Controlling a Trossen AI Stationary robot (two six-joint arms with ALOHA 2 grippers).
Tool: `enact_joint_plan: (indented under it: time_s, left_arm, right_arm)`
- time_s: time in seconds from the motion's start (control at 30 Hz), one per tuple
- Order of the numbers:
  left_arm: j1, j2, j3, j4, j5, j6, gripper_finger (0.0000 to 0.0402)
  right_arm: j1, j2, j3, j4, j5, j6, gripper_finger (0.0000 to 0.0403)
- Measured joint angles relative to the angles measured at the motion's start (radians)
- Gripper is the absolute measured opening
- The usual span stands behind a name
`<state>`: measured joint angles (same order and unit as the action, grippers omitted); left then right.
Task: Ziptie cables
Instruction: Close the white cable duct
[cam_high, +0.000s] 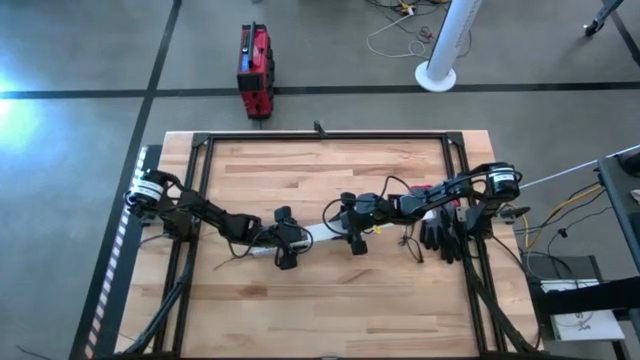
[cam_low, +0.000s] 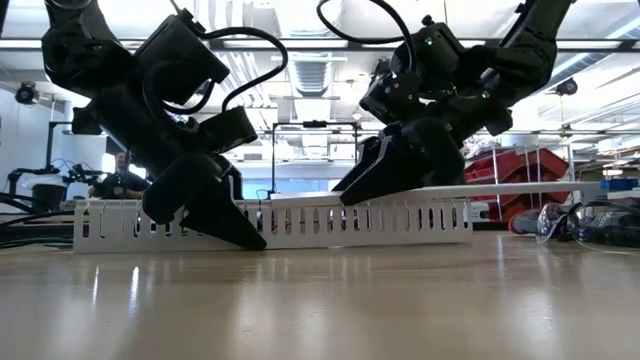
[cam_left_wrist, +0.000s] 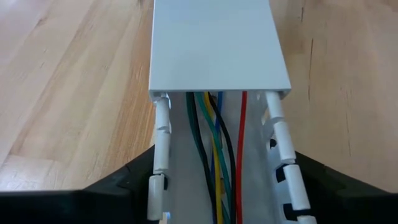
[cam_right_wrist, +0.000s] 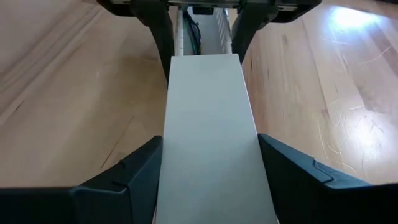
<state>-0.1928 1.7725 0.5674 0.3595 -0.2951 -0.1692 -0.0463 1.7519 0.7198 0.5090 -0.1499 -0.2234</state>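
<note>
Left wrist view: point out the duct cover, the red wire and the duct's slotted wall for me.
cover (cam_left_wrist: 217, 46), left wrist view, middle of its flat top.
red wire (cam_left_wrist: 241, 149), left wrist view, midway along its exposed run.
slotted wall (cam_left_wrist: 283, 143), left wrist view, on one white finger of it.

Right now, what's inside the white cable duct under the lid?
In the open end of the duct, green, yellow, black, blue and red wires run lengthwise. Farther along, the flat lid covers them, so the rest is hidden.
</note>
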Motion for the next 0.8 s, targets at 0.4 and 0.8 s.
enact_joint_plan:
  time_s: [0.4, 0.8]
  left_arm:
    - [-0.001, 0.001, -0.001, 0.003, 0.014, -0.007, 0.0232]
    - [0.0, 0.001, -0.001, 0.003, 0.001, -0.024, 0.0233]
  right_arm:
    - [0.002, -0.1, 0.009, -0.088, -0.053, 0.066, 0.019]
    - [0.019, -0.101, 0.002, -0.137, -0.055, -0.046, 0.0063]
